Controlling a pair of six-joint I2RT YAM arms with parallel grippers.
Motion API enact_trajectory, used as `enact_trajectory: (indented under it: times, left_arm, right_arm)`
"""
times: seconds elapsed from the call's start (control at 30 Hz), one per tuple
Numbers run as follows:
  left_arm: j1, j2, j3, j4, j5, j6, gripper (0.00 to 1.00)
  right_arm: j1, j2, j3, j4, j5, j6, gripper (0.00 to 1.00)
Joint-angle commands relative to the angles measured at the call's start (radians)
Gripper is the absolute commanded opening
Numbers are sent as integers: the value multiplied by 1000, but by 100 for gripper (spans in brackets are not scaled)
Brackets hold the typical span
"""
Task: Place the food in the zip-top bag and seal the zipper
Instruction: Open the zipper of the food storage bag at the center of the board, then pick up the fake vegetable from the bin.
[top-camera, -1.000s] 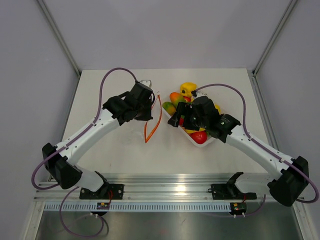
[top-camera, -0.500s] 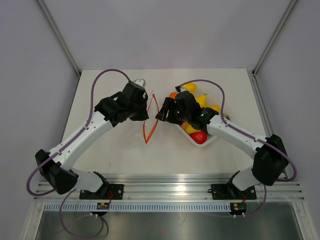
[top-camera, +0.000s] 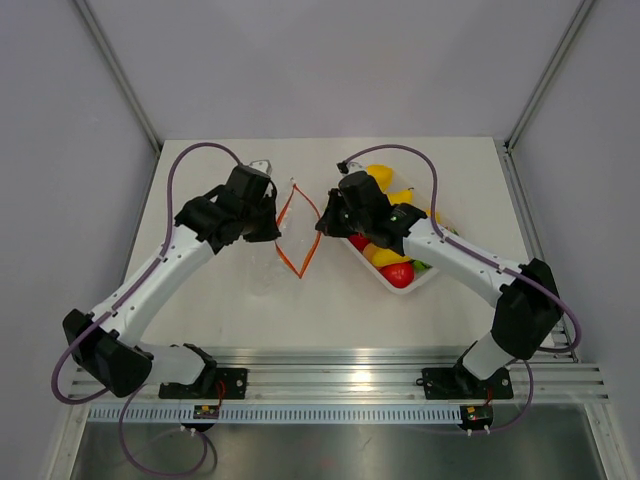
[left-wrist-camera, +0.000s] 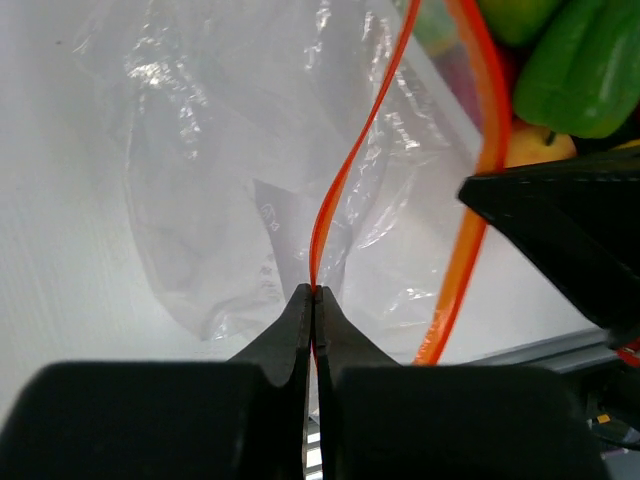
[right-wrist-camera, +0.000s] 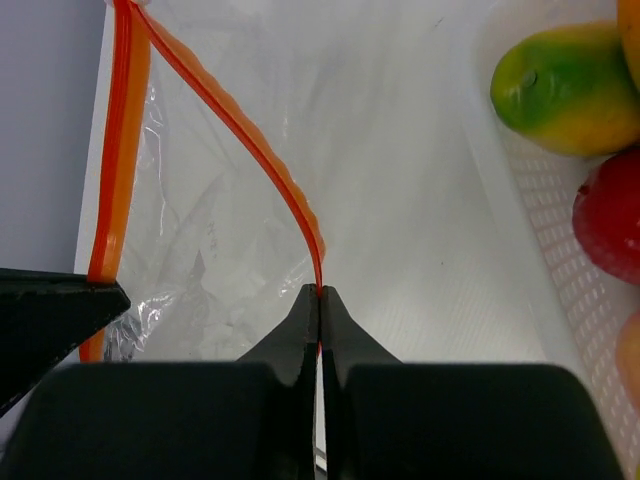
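The clear zip-top bag (top-camera: 262, 272) hangs above the table between my grippers, its orange-red zipper (top-camera: 300, 275) pulled into an open diamond. My left gripper (top-camera: 277, 227) is shut on the left strip of the zipper (left-wrist-camera: 330, 215). The right gripper (top-camera: 322, 223) is shut on the right strip of the zipper (right-wrist-camera: 290, 205). The food sits in the white tray (top-camera: 432, 279): a yellow pepper (top-camera: 378, 178), a red fruit (top-camera: 398, 274), a green-yellow mango (right-wrist-camera: 570, 88) and a green pepper (left-wrist-camera: 590, 68). No food shows inside the bag (left-wrist-camera: 220, 190).
The tray wall (right-wrist-camera: 520, 210) stands just right of the right gripper's fingers. Both arms' purple cables arch over the back of the table. The metal rail with the arm bases (top-camera: 340, 375) runs along the near edge.
The right gripper left the tray, moved left to the bag's mouth and shut on the right zipper strip. The left gripper shifted slightly left, and the mouth spread open.
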Motion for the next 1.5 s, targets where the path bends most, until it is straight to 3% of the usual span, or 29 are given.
enact_trajectory:
  times: [0.0, 0.33, 0.47, 0.57, 0.6, 0.73, 0.93, 1.1, 1.23, 1.47]
  left_arm:
    - [58, -23, -28, 24, 33, 52, 0]
    - [88, -2, -33, 87, 16, 0, 0]
    - [84, 21, -16, 130, 39, -13, 0]
    - [79, 52, -18, 137, 68, -9, 0]
    - [70, 55, -19, 137, 71, -1, 0]
    - [50, 54, -30, 140, 71, 22, 0]
    - [44, 77, -31, 162, 94, 19, 0]
    - [12, 89, -44, 194, 132, 29, 0]
    - [-7, 112, -38, 208, 148, 29, 0]
    - [-27, 133, -22, 223, 156, 25, 0]
  right_arm:
    - [0, 60, 102, -78, 57, -103, 0]
    - [-62, 54, 122, -127, 83, -191, 1]
    - [-62, 26, 135, -171, 8, -247, 14]
    - [-62, -26, 116, -193, 3, -258, 50]
    - [-62, -44, 115, -210, 6, -259, 72]
    - [-62, -175, 78, -262, 158, -270, 85]
    - [-140, -262, 72, -361, 305, -311, 89]
    - [-314, -241, 33, -372, 210, -375, 91]
    - [-325, -137, 78, -437, 192, -419, 96]
    - [-325, -118, 24, -340, 85, -417, 99]
